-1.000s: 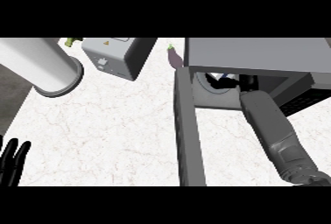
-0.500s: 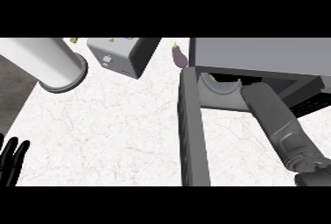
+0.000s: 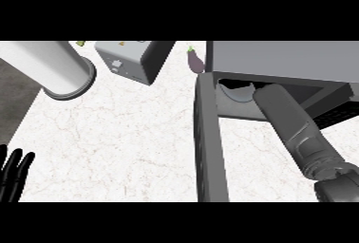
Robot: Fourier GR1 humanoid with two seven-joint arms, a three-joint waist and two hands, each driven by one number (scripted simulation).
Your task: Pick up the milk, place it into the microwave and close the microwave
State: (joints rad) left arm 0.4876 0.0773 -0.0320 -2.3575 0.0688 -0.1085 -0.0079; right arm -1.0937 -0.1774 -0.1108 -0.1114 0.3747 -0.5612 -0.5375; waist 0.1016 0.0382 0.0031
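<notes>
The grey box-shaped microwave [image 3: 288,59] fills the upper right of the frame, its grey door [image 3: 210,142] swung open down the centre; the right grey forearm [image 3: 294,128] reaches into the cavity, so the right hand and the milk are hidden and its fingers cannot be told; the left black hand [image 3: 14,173] rests at the lower left, fingers straight, slightly apart; a purple aubergine [image 3: 195,60] lies just left of the microwave; a grey toaster [image 3: 129,61] and a white cylinder [image 3: 52,69] stand upper left on the white marble counter [image 3: 119,137].

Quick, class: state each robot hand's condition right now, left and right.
Left hand: open, fingers straight, resting at the lower left edge, holding nothing.
Right hand: hidden inside the microwave beyond the forearm; its state cannot be told.
</notes>
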